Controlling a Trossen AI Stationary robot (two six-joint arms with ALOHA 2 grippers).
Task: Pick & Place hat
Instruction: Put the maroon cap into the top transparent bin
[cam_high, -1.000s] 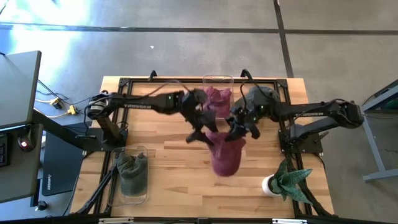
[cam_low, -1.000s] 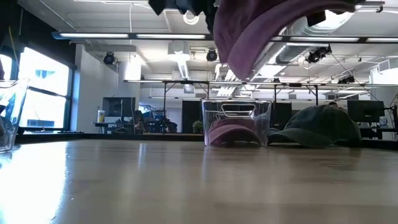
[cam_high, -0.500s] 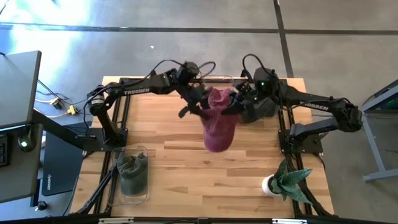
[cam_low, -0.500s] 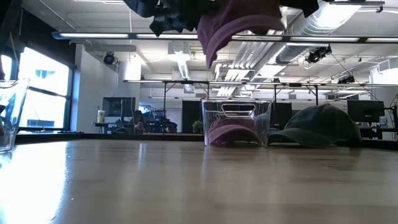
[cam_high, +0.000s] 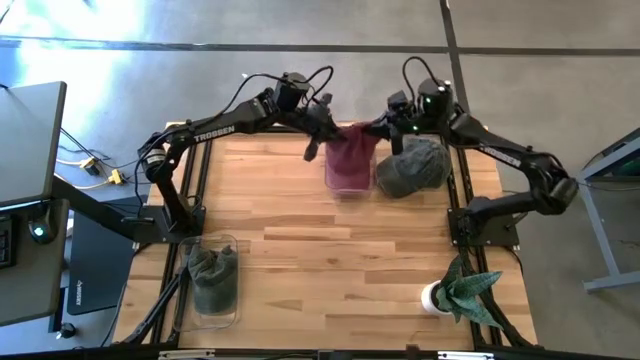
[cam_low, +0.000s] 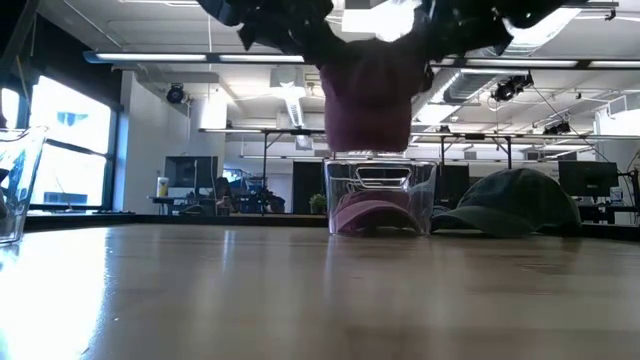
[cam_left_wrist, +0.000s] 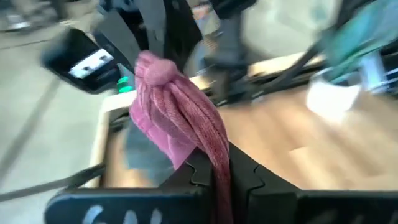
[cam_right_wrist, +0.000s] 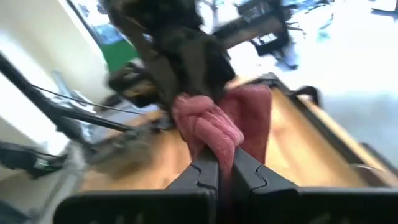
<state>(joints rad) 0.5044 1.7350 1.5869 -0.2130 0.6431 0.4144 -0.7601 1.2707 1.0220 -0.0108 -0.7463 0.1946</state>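
A maroon hat (cam_high: 350, 162) hangs between my two grippers over the clear container (cam_low: 380, 195) at the middle of the table's far edge. My left gripper (cam_high: 328, 130) is shut on the hat's left side. My right gripper (cam_high: 378, 130) is shut on its right side. In the low view the hat's lower end (cam_low: 370, 135) hangs just above the container's rim. Another pinkish hat (cam_low: 372, 212) lies inside that container. My left gripper pinches a bunched fold of the hat's edge (cam_left_wrist: 214, 149) between its two fingers, coming nearly level from the table's left. The cloth runs bunched across to the other gripper, and the rest hangs below, clear of the table. My right gripper pinches a gathered fold of the hat's opposite edge (cam_right_wrist: 214, 140) between its two fingers, coming nearly level from the table's right. The hat hangs below the fingers, clear of the table.
A dark grey cap (cam_high: 412, 168) lies on the table just right of the container. A second clear container (cam_high: 212, 280) with a dark green hat stands at the near left. A small potted plant (cam_high: 460, 290) is at the near right.
Both grippers have carried the maroon hat from over the table's middle toward the far edge and a little up, rolling their wrists. My left gripper, open beside the hat a second ago, has shut on it. The hat now hangs over the far container.
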